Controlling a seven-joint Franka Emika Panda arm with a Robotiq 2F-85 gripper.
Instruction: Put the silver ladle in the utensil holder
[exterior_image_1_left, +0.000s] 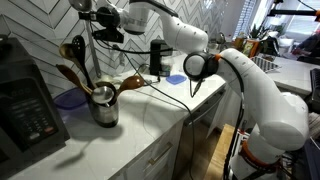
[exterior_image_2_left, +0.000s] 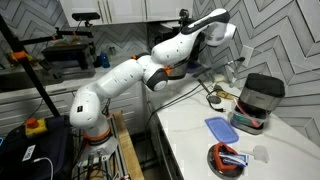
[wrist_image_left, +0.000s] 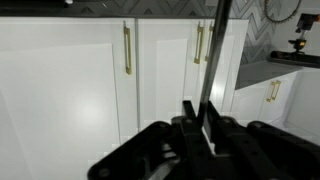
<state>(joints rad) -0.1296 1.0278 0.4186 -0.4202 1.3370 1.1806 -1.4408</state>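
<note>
Bright, even indoor light; the white table (exterior_image_1_left: 150, 112) shows soft glare. The utensil holder (exterior_image_1_left: 104, 108) casts a shadow toward 7 o'clock. In the wrist view, the fingers (wrist_image_left: 188, 118) are dark and blurred at 6 o'clock.

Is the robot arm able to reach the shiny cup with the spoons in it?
Probably yes. The fingers grip the silver ladle high above the utensil holder, with only air between. The wooden spoons sticking out may crowd the opening.
</note>
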